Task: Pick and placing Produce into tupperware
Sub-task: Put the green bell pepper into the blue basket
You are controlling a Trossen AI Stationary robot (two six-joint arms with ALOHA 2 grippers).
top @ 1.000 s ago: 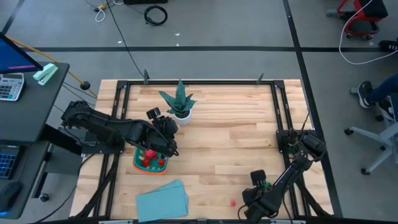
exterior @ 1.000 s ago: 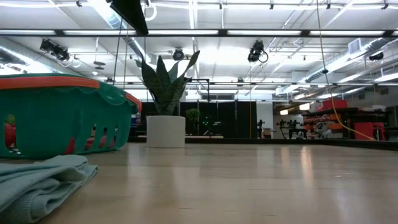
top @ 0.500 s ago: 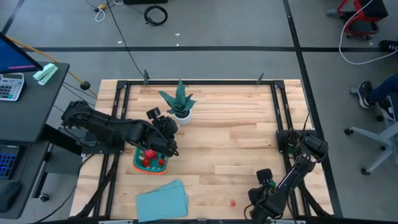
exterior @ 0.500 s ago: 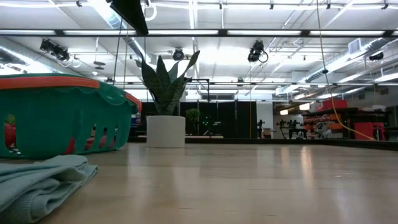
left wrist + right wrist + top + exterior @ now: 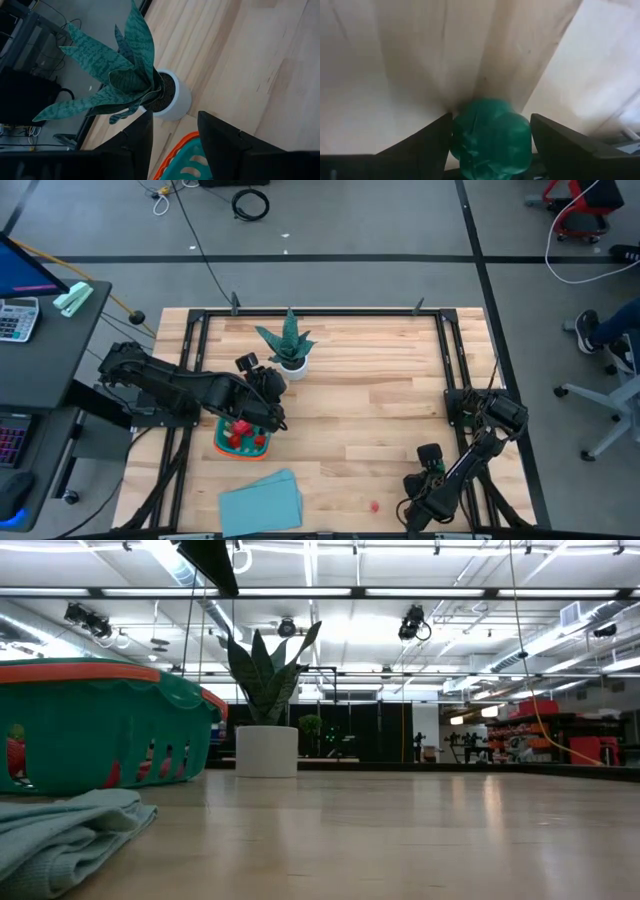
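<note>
The teal tupperware (image 5: 243, 440) with its orange rim sits on the left half of the worktop (image 5: 380, 410), and several red produce pieces (image 5: 240, 436) already lie inside it, so the task looks well under way. Two pieces appear left. One small red piece (image 5: 374, 505) lies loose on the wood near the front edge, well apart from the container. A green piece (image 5: 491, 136) sits between the fingers of the right gripper (image 5: 492, 134), which are still open around it low at the front right of the worktop; I judge it yet to be grasped and carried across. The left gripper (image 5: 174, 131) hangs over the container's far rim, its fingers parted and holding nothing, with the potted snake plant (image 5: 287, 345) just beyond. A light-blue folded cloth (image 5: 261, 502) lies in front of the container. How many pieces are inside cannot be counted, since the left arm covers part of the container from above. From table height only the slotted wall shows, and the right gripper is out of sight.
</note>
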